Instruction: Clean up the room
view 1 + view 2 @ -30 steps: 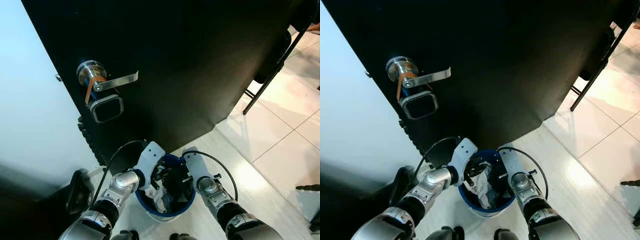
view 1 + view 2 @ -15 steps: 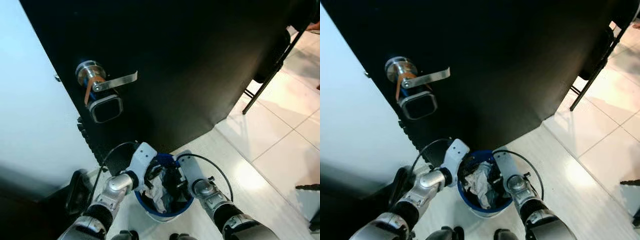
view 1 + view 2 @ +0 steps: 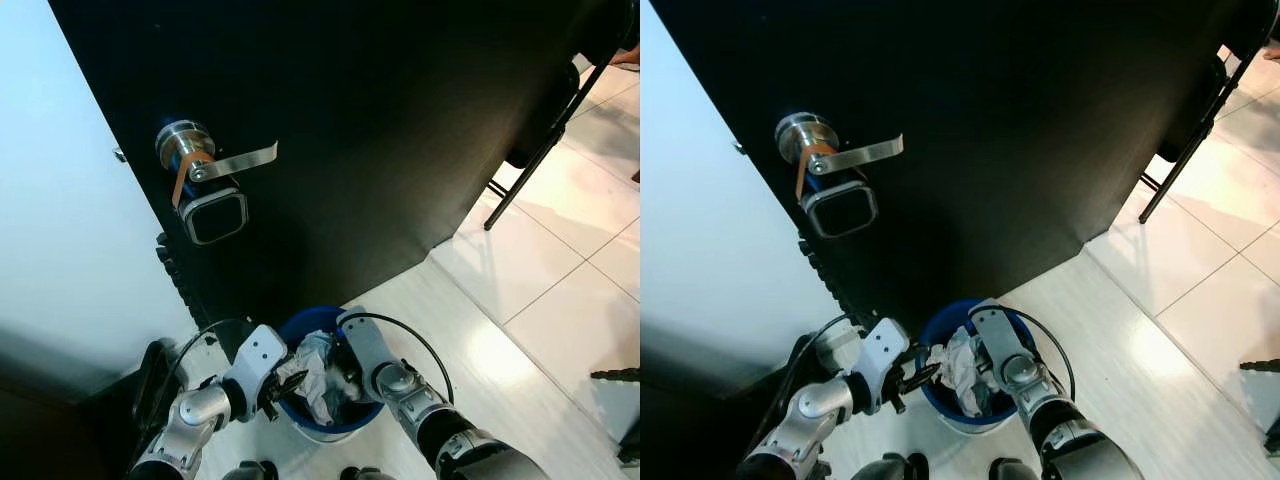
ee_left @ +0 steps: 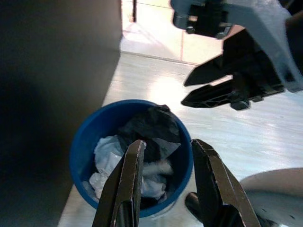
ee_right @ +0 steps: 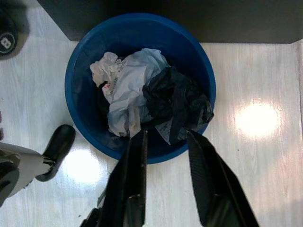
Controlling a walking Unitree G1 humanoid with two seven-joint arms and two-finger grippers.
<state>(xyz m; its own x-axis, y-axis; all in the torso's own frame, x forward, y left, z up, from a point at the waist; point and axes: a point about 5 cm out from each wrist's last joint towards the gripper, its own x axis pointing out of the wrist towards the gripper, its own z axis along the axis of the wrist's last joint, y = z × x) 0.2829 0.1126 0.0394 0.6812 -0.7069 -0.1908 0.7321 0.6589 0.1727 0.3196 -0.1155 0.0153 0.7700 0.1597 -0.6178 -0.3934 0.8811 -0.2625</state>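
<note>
Our left gripper and right gripper both hover over the blue bin, fingers parted, holding nothing. The bin stands on the pale floor against the black door, with crumpled white paper and a black wad inside it. We judge that rubbish binned; what else remains to tidy we cannot tell.

bin: blue round bucket, upright on pale floor, frame centre
contents: crumpled white paper beside black wad
</note>
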